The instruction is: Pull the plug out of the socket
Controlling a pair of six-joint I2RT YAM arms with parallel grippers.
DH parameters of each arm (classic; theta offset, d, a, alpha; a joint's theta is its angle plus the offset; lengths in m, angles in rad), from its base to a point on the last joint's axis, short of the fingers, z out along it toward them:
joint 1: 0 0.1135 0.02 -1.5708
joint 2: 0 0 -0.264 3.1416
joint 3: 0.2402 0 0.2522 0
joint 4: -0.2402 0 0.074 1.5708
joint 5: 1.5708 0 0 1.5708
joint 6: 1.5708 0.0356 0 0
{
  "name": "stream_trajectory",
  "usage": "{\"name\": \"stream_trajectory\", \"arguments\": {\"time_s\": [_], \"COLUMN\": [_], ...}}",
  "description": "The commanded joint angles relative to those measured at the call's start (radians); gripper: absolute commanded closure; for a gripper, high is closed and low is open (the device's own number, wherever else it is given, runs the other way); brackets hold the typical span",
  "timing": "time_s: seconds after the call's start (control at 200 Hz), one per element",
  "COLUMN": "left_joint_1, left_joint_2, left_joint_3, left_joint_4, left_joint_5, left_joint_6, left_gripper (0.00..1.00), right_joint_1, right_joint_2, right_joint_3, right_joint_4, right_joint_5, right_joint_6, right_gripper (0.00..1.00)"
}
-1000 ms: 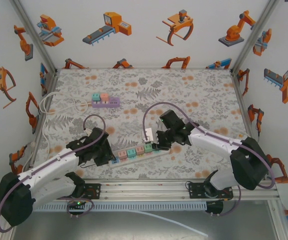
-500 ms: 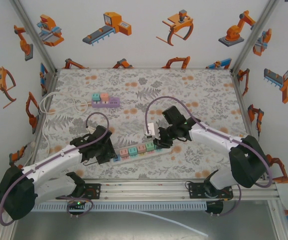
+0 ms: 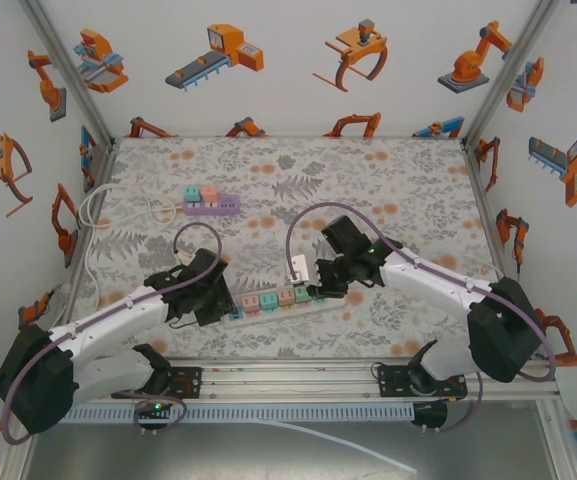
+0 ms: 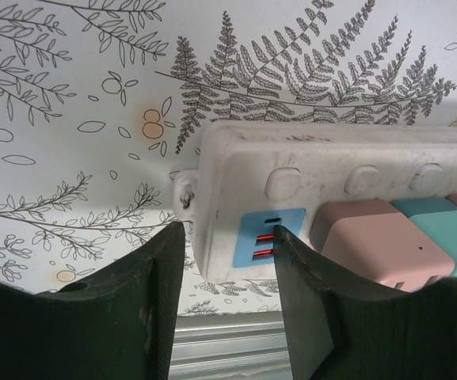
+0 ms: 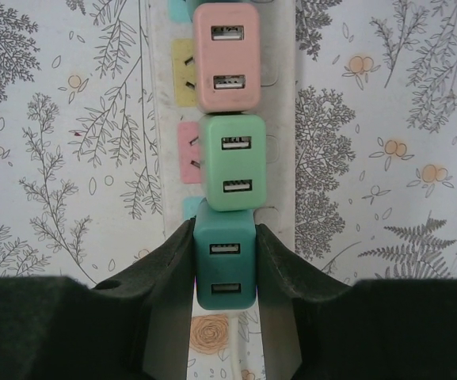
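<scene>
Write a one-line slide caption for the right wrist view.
Right gripper shut on the teal plug at the end of the power strip, next to a green plug.

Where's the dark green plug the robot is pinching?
In the right wrist view the dark green plug sits low in the middle, pinched between the fingers of the right gripper, right beside the light green plug on the white power strip.

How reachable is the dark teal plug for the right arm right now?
Looks like yes: the right claw is shut on the dark teal plug, one pad on each side. The green plug next along the power strip sits outside the fingers.
</scene>
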Motion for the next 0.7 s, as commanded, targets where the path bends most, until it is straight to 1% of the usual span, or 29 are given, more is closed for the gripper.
{"name": "stream_trajectory", "arguments": {"time_s": [0.0, 0.09, 0.27, 0.441, 0.486, 0.581, 0.661, 0.696], "left_joint_1": [-0.003, -0.003, -0.004, -0.002, 0.006, 0.023, 0.027, 0.027], "left_joint_2": [0.098, 0.103, 0.096, 0.035, 0.025, 0.009, -0.006, -0.016], "left_joint_3": [-0.076, -0.070, -0.060, -0.005, 0.015, 0.049, 0.084, 0.101], "left_joint_4": [-0.078, -0.076, -0.079, -0.076, -0.080, -0.066, -0.048, -0.044], "left_joint_5": [-0.146, -0.154, -0.156, -0.203, -0.211, -0.183, -0.152, -0.140], "left_joint_6": [0.013, 0.017, 0.033, 0.165, 0.191, 0.244, 0.287, 0.302], "left_gripper": [0.51, 0.51, 0.51, 0.51, 0.51, 0.50, 0.50, 0.50], "right_joint_1": [0.014, 0.014, 0.009, -0.030, -0.036, -0.052, -0.061, -0.063], "right_joint_2": [-0.018, -0.008, -0.058, -0.131, -0.146, -0.169, -0.181, -0.187], "right_joint_3": [0.061, 0.056, 0.052, 0.059, 0.061, 0.074, 0.074, 0.068], "right_joint_4": [0.036, 0.013, 0.023, 0.041, 0.050, 0.080, 0.161, 0.217], "right_joint_5": [-0.079, -0.073, -0.076, -0.078, -0.062, -0.052, -0.041, -0.019], "right_joint_6": [0.039, 0.036, 0.051, 0.127, 0.160, 0.245, 0.379, 0.465], "right_gripper": [0.96, 0.97, 0.97, 0.97, 0.96, 0.96, 0.96, 0.95]}}
